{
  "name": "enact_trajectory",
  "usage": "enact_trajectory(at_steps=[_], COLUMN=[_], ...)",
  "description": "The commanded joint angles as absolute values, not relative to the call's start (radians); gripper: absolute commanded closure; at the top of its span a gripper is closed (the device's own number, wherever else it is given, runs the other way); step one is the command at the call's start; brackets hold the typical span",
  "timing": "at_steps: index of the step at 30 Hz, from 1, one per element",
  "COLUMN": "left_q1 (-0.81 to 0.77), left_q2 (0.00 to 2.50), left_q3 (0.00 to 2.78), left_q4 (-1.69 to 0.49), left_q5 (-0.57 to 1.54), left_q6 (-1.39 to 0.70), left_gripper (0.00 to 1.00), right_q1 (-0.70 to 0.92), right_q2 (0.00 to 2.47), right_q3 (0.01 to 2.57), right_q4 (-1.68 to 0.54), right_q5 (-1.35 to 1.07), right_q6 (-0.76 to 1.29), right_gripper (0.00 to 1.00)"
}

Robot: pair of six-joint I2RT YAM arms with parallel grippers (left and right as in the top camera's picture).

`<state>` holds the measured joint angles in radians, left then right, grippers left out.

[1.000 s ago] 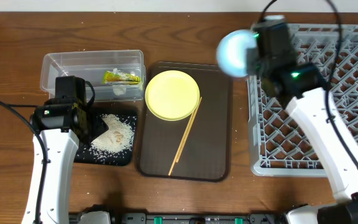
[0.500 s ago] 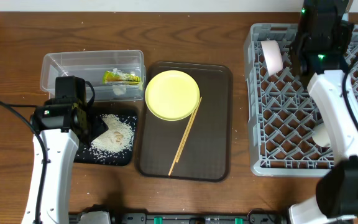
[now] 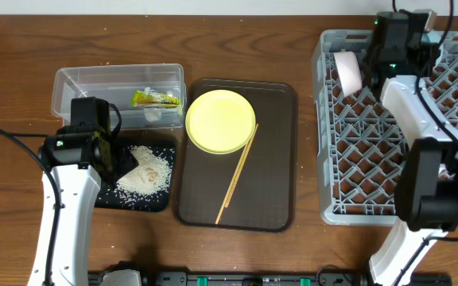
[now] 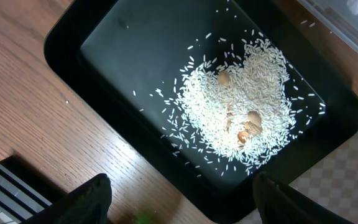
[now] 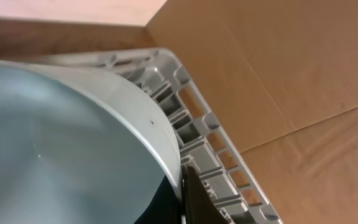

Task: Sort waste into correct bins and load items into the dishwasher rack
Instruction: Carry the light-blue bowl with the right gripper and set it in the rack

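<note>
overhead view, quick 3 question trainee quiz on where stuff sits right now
1. True or false: the snack wrapper lies on the yellow plate.
2. What shares the brown serving tray with the plate? A) chopsticks B) a spoon C) a mug
3. Which pincer is at the dishwasher rack, and what does it grip?

Key
1. False: it lies in the clear tub.
2. A
3. The right pincer, shut on the light blue bowl.
</note>
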<state>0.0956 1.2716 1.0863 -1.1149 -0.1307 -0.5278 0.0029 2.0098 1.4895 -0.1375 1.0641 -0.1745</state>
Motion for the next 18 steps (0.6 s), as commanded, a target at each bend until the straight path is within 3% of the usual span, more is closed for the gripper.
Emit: enact_trajectory(at_steps=[1, 11, 18], left_q1=[0.1, 0.1, 0.1], left_q2=[1.268, 1.268, 1.268], left_q3=[1.084, 1.084, 1.084], left_q4=[-1.118, -1.117, -1.117], left_q5=[-0.142, -0.142, -0.142], left_q6=[-0.544, -0.544, -0.544], left_gripper=[0.24, 0.24, 0.24], right_q1=[0.0, 0.021, 0.033], right_q2=[2.032, 2.041, 2.04], right_q3=[1.494, 1.492, 1.492], right_q4=[-0.135, -0.267, -0.519], right_q5=[1.111, 0.985, 0.826], right_q6=[-0.181, -0.149, 0.159], right_gripper=[0.99, 0.99, 0.99])
